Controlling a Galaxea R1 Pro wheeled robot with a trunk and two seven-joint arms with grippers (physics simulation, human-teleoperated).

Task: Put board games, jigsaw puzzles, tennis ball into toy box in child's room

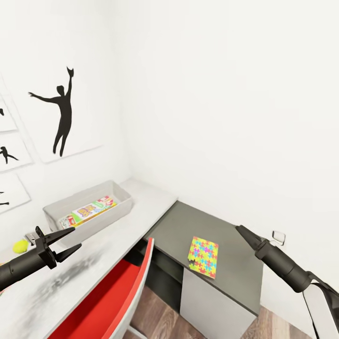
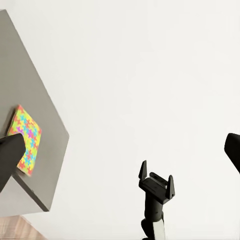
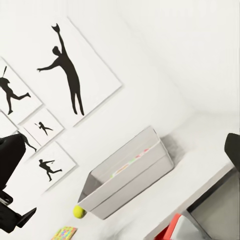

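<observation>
Left end effector [image 1: 70, 238] open beside toy box [image 1: 123, 207] rim

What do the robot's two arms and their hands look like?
Both arms are matte black and round. The left hand has two thin, pointed black fingers on a blocky base. The right hand tapers to a dark point, and its arm joins a white casing further back. No cables or markings show.

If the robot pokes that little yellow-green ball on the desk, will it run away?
Probably, yes. The small yellow-green tennis ball is round and sits on the flat pale grey speckled desk top, so a nudge would likely send it rolling. The pale grey open-topped toy box beside it might stop it on that side. It looks small enough for the open left gripper to pinch.
</observation>
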